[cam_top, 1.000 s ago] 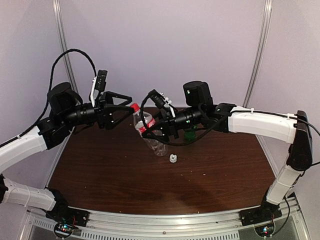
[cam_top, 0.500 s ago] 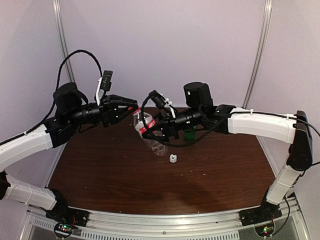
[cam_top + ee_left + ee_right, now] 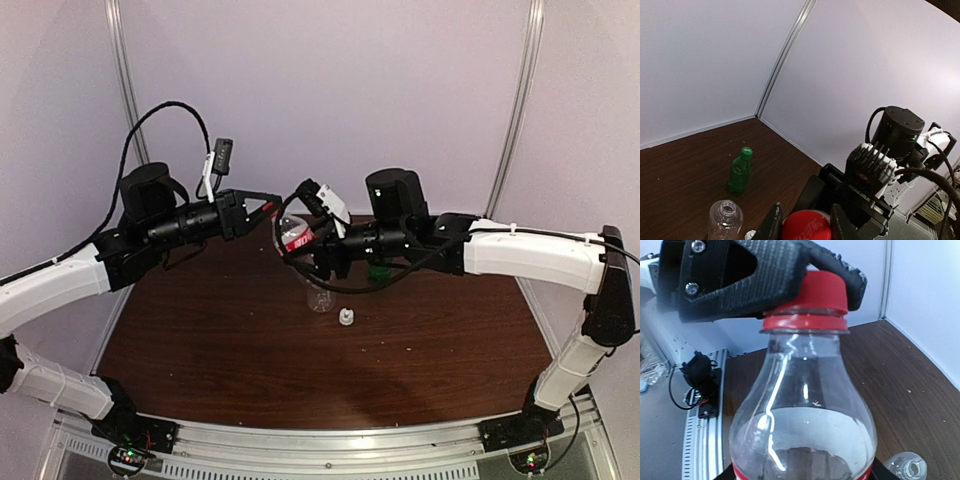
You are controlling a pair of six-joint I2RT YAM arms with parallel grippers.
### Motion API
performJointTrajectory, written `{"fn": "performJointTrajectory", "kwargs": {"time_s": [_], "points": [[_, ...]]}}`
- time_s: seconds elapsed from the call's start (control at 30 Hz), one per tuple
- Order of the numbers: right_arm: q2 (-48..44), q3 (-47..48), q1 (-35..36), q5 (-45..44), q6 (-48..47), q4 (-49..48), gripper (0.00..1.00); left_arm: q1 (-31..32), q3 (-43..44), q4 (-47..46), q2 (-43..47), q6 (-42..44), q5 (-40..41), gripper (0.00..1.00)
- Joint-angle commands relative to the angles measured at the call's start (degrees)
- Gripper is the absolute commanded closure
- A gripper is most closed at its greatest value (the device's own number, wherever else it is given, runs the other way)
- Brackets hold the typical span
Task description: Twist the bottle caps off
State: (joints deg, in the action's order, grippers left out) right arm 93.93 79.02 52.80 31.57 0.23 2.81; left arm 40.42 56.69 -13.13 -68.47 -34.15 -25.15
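From above, the left gripper (image 3: 264,207) is pinched tight on the round red plastic cap (image 3: 269,211). The cap sits on the clear plastic bottle with a red label (image 3: 294,238). The right gripper (image 3: 305,247) holds this bottle by its middle. The bottle is up in the air and tilted, above the dark brown wooden table (image 3: 200,340). Just below the red-label bottle, the clear plastic bottle with no label (image 3: 319,296) stands on the table with its top open. The small white plastic cap (image 3: 346,317) lies near it on the table. The see-through green plastic bottle (image 3: 378,268) stands to the right of the red-label bottle, partly hidden by the right arm.

From the left wrist, the red cap (image 3: 806,226) sits between two black fingers (image 3: 772,225) that press it from both sides. Well beyond it the green bottle (image 3: 739,175) stands upright with its green cap (image 3: 746,152) on. The open no-label bottle (image 3: 725,220) is nearer.

From the right wrist, the red-label bottle (image 3: 805,410) fills the view. A black finger (image 3: 765,270) of the left gripper wraps around the red cap (image 3: 812,295). The open no-label bottle (image 3: 907,465) is low on the right. The right gripper's own fingers hardly show here.
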Motion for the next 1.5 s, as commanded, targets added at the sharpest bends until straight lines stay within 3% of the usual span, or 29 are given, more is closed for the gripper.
{"fn": "performJointTrajectory", "kwargs": {"time_s": [0.0, 0.13, 0.27, 0.6, 0.73, 0.9, 1.1, 1.47], "points": [[-1.4, -1.1, 1.8, -23.1, -3.5, -1.3, 0.64, 1.4, 3.9, 5.6, -0.7, -1.7, 14.9, 0.96], [-0.6, -1.4, 4.8, -36.5, -6.3, -2.2, 0.65, 2.0, 5.8, 7.5, -3.0, -1.6, 17.7, 0.93], [-0.9, -2.5, 5.3, -38.1, -6.8, -2.6, 0.65, 2.0, 5.6, 7.1, -3.5, -1.3, 18.1, 0.83], [-4.0, -4.5, 4.2, -23.3, -8.7, -2.4, 0.6, 1.9, 4.6, 5.7, 0.5, 12.6, 8.4, 0.28], [-6.1, -6.0, 2.2, -13.0, -7.8, -2.6, 0.6, 1.6, 4.7, 8.3, 2.2, 18.0, 4.2, 0.17], [-8.2, -7.6, 0.2, 2.9, -7.9, -2.7, 0.59, 1.4, 4.9, 7.6, 2.8, 21.3, -8.8, 0.15], [-7.5, -8.1, -0.8, 20.9, -6.5, -5.8, 0.59, 1.3, 3.6, -1.4, 1.6, 18.6, -23.7, 0.15], [-5.2, -7.3, -1.0, 31.3, -3.4, -8.7, 0.59, 1.4, 3.5, -7.1, -2.1, 15.6, -30.8, 0.28]]}}
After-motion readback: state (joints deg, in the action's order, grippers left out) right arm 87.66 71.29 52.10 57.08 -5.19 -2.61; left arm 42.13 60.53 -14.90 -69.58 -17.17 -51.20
